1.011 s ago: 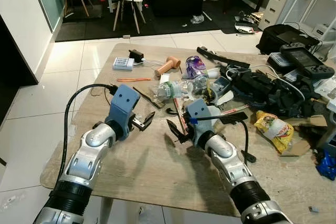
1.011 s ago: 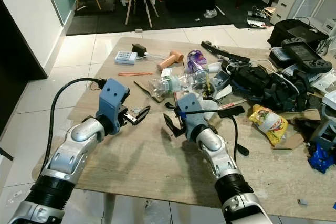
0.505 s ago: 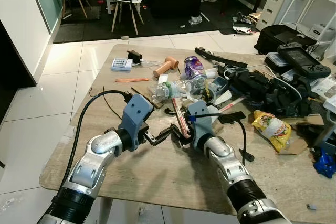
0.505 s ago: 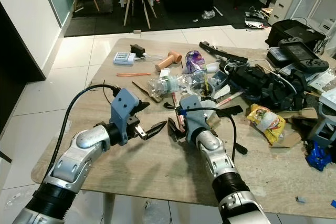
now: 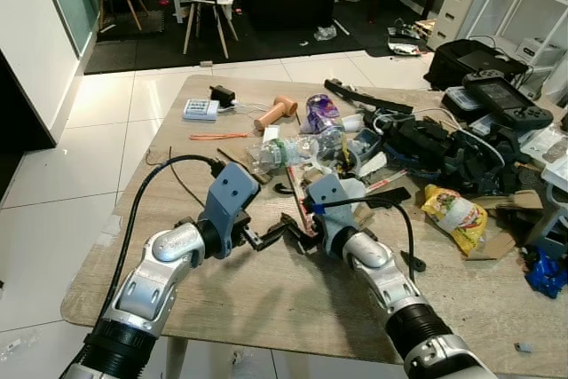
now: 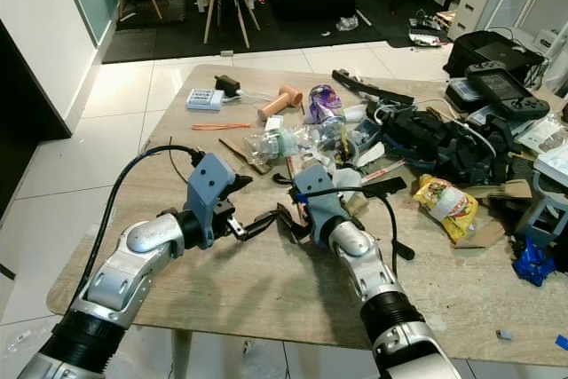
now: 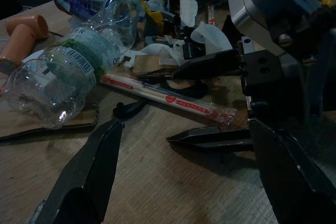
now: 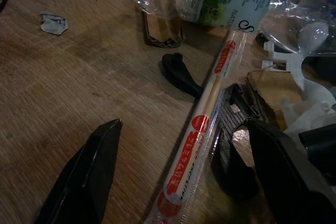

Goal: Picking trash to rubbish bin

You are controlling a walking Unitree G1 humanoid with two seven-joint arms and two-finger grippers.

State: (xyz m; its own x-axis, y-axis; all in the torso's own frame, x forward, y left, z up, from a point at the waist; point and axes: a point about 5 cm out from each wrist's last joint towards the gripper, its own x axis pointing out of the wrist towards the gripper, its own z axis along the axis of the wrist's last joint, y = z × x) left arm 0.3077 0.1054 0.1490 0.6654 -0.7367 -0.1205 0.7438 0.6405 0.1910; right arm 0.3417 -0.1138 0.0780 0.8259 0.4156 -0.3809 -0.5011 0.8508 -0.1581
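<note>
target: wrapped chopsticks (image 8: 202,124) in a clear sleeve with red print, flat on the bench, running lengthwise between the spread jaws of the right gripper (image 5: 297,224), not yet touched.
handling: judged light, thin and stiff inside, the film slick; likely to skid or roll if nudged. best taken across the middle of its length, jaws closing on the narrow sides.
right gripper: jaws wide apart, low over the bench, one each side of the sleeve.
left gripper (image 5: 271,235): jaws spread, tips pointing at the right gripper's, close to meeting them; the sleeve lies just beyond its tips.
near the jaws: crushed clear bottle (image 7: 79,61) past the far end of the sleeve; a black hook-shaped bit (image 8: 178,74) just beside the sleeve; torn white paper (image 7: 212,35) and a cardboard scrap (image 8: 160,27) close by.
bench (image 5: 248,295): pale wood-grain top, bare on the near side of the jaws, cluttered beyond them; yellow snack bag (image 5: 457,219) and black gear (image 5: 444,153) off to the right.
room: white tiled floor (image 5: 80,139), dark mat and chairs at the back; which object is the rubbish bin, cannot tell.
</note>
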